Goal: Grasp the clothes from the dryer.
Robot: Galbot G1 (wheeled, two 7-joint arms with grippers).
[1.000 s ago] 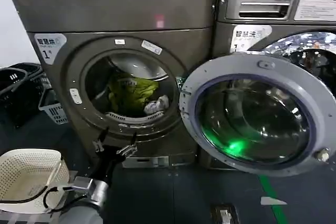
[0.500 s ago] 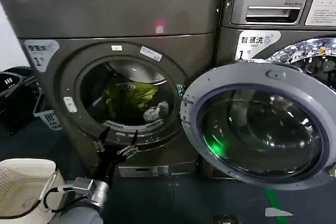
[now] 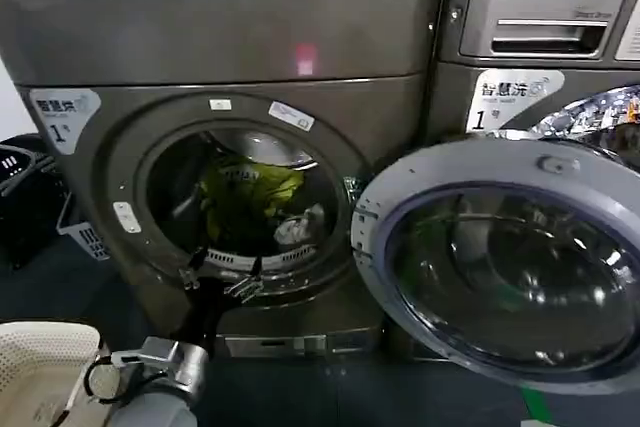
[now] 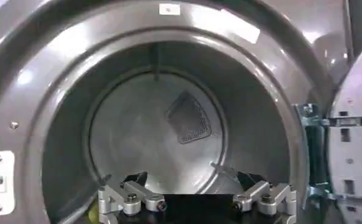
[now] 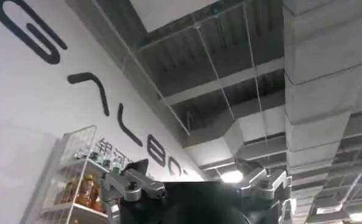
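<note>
- The dryer [image 3: 230, 147] stands at the left of the head view, dark bronze-grey, with a small pink light on its top panel and a white "1" label [image 3: 63, 112] at its upper left
- Its round door [image 3: 510, 262] is swung fully open to the right, in front of the LG machine [image 3: 540, 47] beside it
- The clothes [image 3: 250, 197] lie inside the drum: a yellow-green garment toward the back, with a smaller white-grey cloth [image 3: 298, 227] just beside it at the lower right
- The left gripper [image 3: 220, 272] is held up at the lower rim of the port, fingers spread wide and holding nothing, not touching the clothes
- In the left wrist view the left gripper [image 4: 196, 198] faces straight into the drum [image 4: 156, 134]
- The right gripper [image 5: 196, 182] points up at a ceiling with ducts, its fingers wide apart and empty
- A white perforated basket [image 3: 35, 367] sits at the lower left, near the left arm
</note>
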